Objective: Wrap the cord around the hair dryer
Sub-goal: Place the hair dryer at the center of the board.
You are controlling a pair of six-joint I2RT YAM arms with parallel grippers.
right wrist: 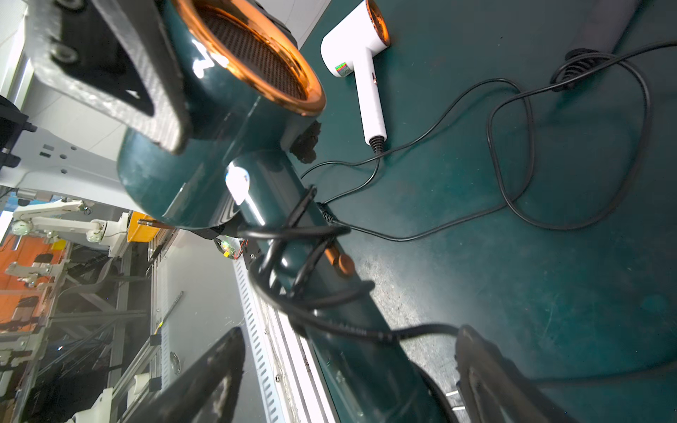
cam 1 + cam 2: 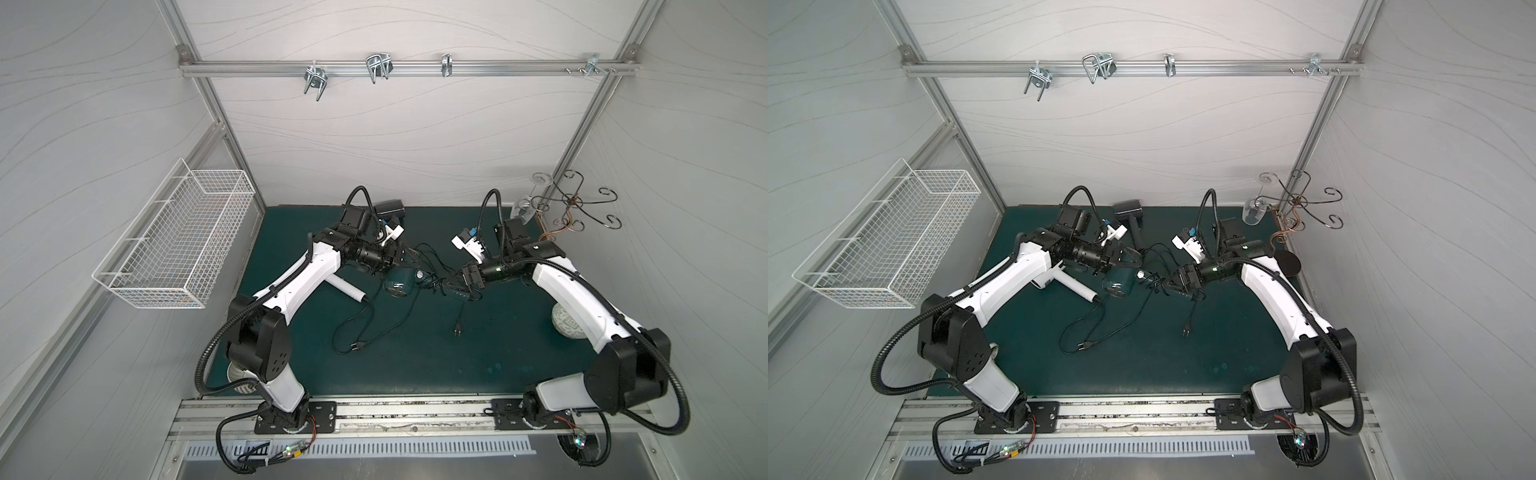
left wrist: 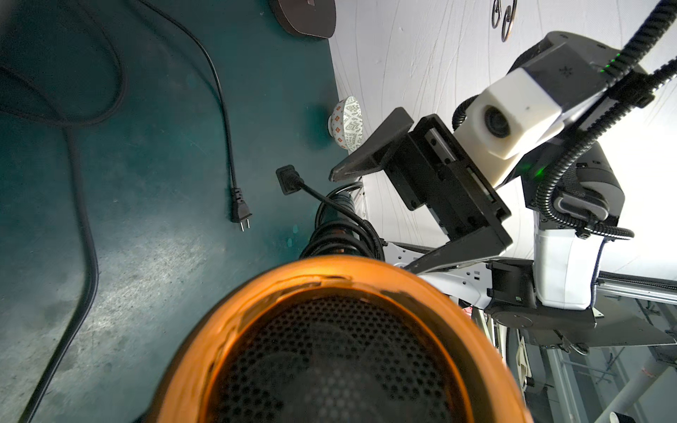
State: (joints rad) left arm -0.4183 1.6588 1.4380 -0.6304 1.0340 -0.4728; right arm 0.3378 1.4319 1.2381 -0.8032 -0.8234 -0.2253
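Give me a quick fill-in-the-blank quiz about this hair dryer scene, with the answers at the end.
1. The left gripper holds the green hair dryer, whose cord is coiled round its ____.
2. The white hair dryer lies on the mat, partly under the ____ arm.
3. The patterned bowl sits beside the ____ arm.
4. The right gripper is ____, not shut.

Answers: handle; left; right; open.

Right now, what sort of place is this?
Likely a robot lab test cell: aluminium frame, mounting rail, more white robot arms outside in the right wrist view. Green hair dryer and wire basket look like props.
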